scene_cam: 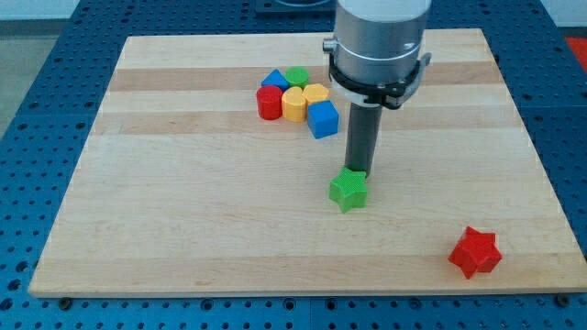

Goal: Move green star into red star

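Green star (348, 191) sits mid-board; red star (475, 251) lies well apart at approx 4 o'clock from it. No claw here, just a rod: my tip (356, 172) touches the green star's far edge at 12 o'clock. You'll likely find it light, rigid & prone to spin on smooth wood. Push from its 10 o'clock side, through the centre, not a point.

My arm (381, 37) ends in a smooth silver-grey cylinder, ringed at its base by a black clamp collar with small lugs. Below it hangs a straight dark rod down to my tip (356, 171).
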Controlling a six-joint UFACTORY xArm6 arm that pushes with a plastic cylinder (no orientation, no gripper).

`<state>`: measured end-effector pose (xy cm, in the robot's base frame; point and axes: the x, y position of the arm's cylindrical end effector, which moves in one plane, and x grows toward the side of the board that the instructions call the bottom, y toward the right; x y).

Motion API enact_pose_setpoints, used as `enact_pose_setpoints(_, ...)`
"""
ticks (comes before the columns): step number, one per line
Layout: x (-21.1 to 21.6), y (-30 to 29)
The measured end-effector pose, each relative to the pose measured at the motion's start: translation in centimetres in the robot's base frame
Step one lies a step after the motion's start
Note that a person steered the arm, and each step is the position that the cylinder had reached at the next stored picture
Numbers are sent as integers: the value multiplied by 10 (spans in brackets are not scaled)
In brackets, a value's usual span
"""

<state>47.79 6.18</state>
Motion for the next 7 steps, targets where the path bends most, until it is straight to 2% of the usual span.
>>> enact_pose_setpoints(2,-31,-118)
enact_pose_setpoints(3,-6,-98)
enact_pose_setpoints(5,29,41)
enact_pose_setpoints(7,67,81)
